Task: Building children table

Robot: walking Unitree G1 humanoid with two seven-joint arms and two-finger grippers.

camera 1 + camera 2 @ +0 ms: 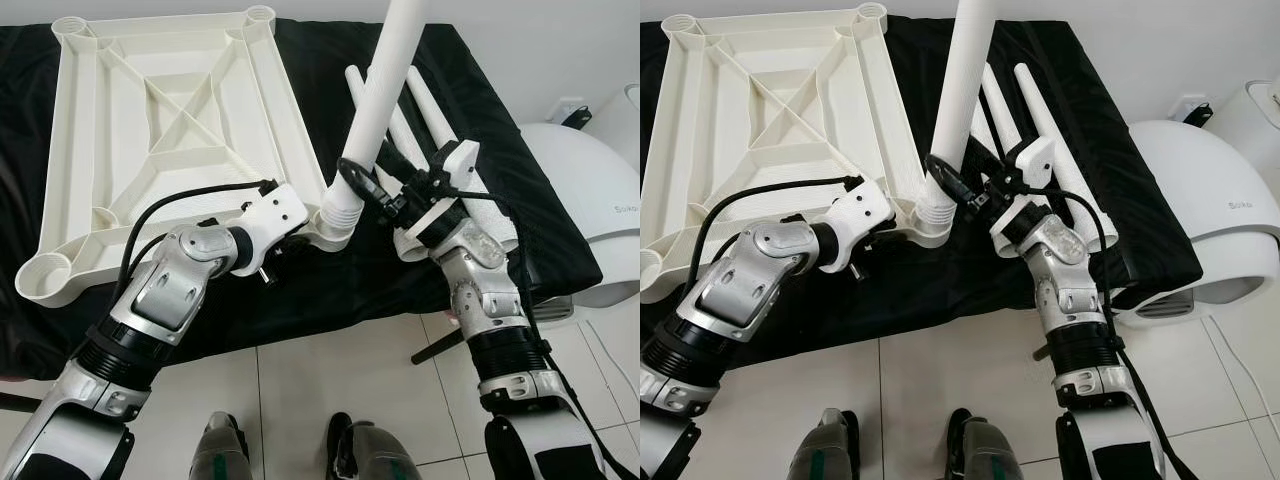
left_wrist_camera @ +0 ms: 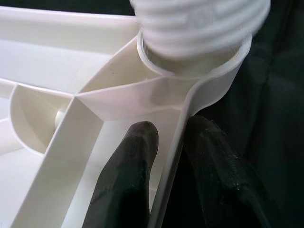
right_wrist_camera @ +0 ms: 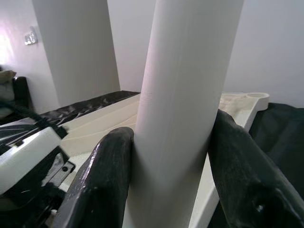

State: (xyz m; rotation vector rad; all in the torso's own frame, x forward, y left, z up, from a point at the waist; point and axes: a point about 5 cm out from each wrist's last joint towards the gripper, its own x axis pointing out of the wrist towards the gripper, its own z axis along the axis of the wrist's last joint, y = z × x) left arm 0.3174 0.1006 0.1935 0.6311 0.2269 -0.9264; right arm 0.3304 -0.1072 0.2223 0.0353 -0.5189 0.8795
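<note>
My right gripper's [image 3: 173, 185] fingers clamp a white table leg [image 1: 385, 95], held upright with its threaded end at the corner socket [image 2: 223, 66] of the upturned tabletop [image 1: 165, 130]. My left gripper's [image 2: 166, 175] fingers pinch the tabletop's edge wall beside that socket. Spare legs [image 1: 1045, 130] lie on the black-covered bench [image 1: 480, 110]; whether the thread has seated appears unclear.

Left arm bent, reaching forward, left gripper [image 2: 166, 185] fingers pinched together, right arm raised, right gripper [image 3: 173, 180] fingers clamped at both sides, wrist tilted inward
</note>
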